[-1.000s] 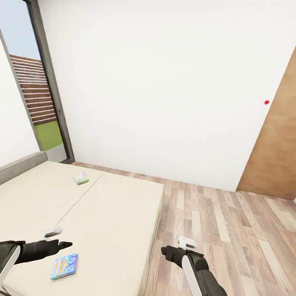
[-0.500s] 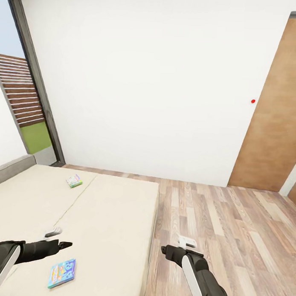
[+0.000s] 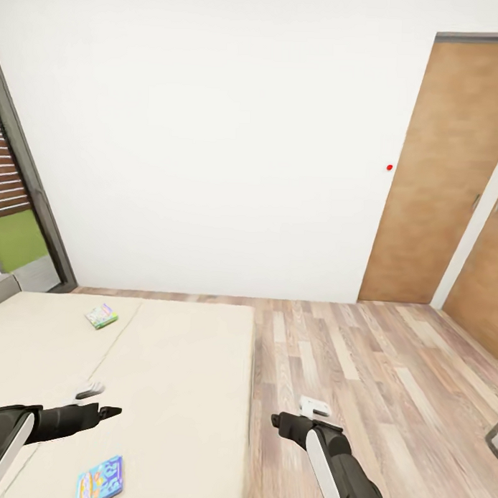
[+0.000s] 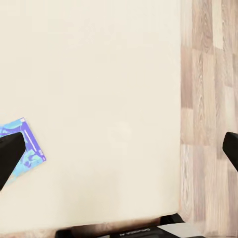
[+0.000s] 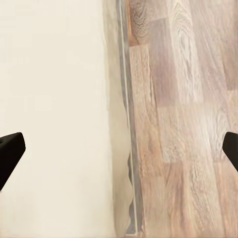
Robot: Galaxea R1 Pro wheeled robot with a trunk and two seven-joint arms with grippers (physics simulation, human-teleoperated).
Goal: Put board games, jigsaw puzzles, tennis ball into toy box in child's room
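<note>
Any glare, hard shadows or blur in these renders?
Head view: flat, even light, no glare on the white wall, straight door edges lean toward the frame border. Left wrist view: blurry print on the mostly blue flat board game box, beige mattress featureless. Right wrist view: wood-plank floor grain looks slightly soft.

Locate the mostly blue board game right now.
Head view: the blue board game lies flat on the bed, near its bottom-left, just below the left gripper. The green-bordered one lies farther up.
</note>
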